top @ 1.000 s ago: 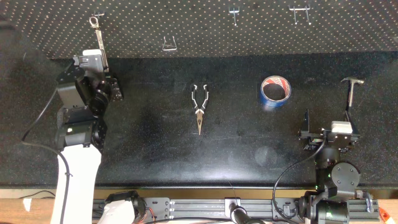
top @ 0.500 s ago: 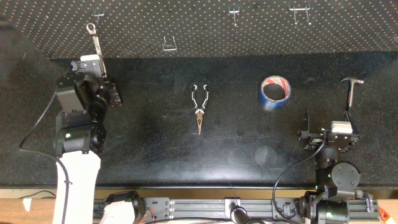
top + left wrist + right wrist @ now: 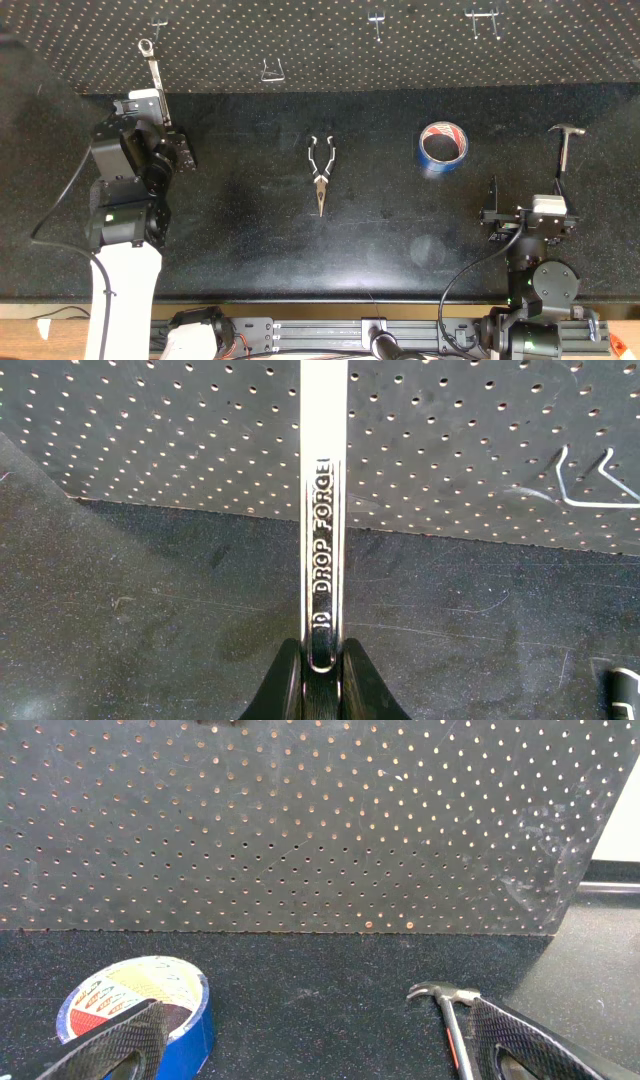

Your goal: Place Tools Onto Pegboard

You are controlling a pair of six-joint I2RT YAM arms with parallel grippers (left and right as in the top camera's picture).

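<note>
Wrench [image 3: 323,510] is pinched at its lower end between the two fingers of the left tool [image 3: 322,668], which are pressed tight on either flat of the shank. The shank runs straight ahead of the tool and up the face of the pegboard [image 3: 330,45], which stands along the desk's far edge. This is at the far left corner of the desk [image 3: 240,230]. In the top view the ring end lies just below and beside a small hook [image 3: 158,25] near the board's upper left. Whether the ring touches the board cannot be told.

Judgement: the grip is taken low so that the ring end is left free to slip over that hook. The step in hand is lining ring and hook up, and the wrench is not yet hung.

The right tool [image 3: 320,1055] is held well above the desk near its near right corner with its fingers spread wide and nothing between them. It faces the roll of tape [image 3: 135,1005] and the hammer [image 3: 450,1010].

Pliers [image 3: 320,172] lie at the middle of the desk, handles toward the board. The tape stands right of the middle, toward the far edge. The hammer lies near the right edge, head toward the board.

Holders: a wire hook [image 3: 272,70] and two further hooks [image 3: 376,20] [image 3: 482,18] are fixed to the board. None of the four items hangs from any hook.
</note>
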